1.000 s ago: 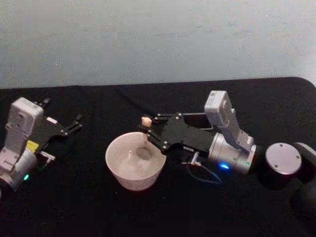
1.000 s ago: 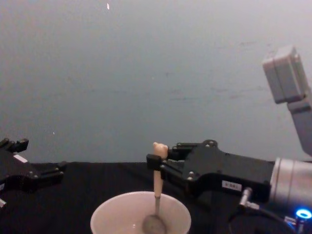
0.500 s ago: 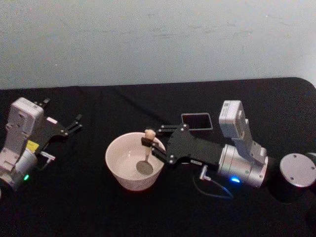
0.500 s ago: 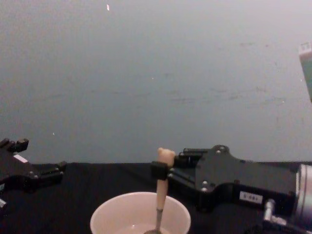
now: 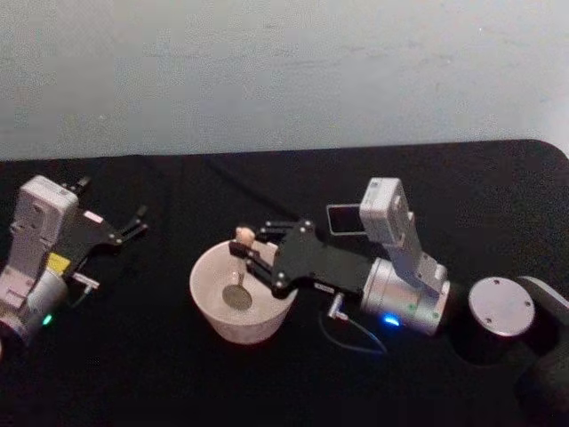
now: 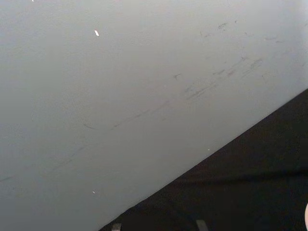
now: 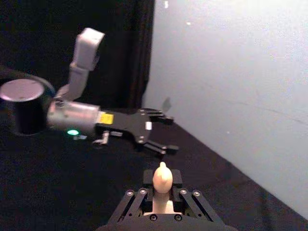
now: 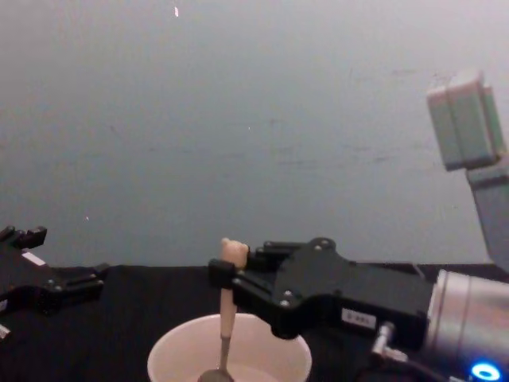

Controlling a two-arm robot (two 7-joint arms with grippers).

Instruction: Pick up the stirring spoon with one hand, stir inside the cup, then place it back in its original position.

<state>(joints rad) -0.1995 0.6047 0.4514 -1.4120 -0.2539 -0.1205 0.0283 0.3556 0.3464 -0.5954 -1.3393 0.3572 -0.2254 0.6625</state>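
Right gripper (image 5: 242, 251) grips the stirring spoon (image 5: 237, 277) inside the cup (image 5: 242, 329); left gripper (image 5: 111, 203) parked apart, fingers spread.

pale grey wall (image 5: 284, 71), black tabletop (image 5: 178, 374)

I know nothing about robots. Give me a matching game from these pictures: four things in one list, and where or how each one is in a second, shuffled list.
Things:
1. stirring spoon
2. cup
3. holder box
4. left tool

Places or states:
A. open, holding nothing, off to the robot's left
B. pale and round, standing on the black table
C. dark and square, farther back, behind the right arm
D. upright, pinched by the right tool, lower end down in the pale bowl

Pairs: 1-D, 2-B, 3-C, 4-A
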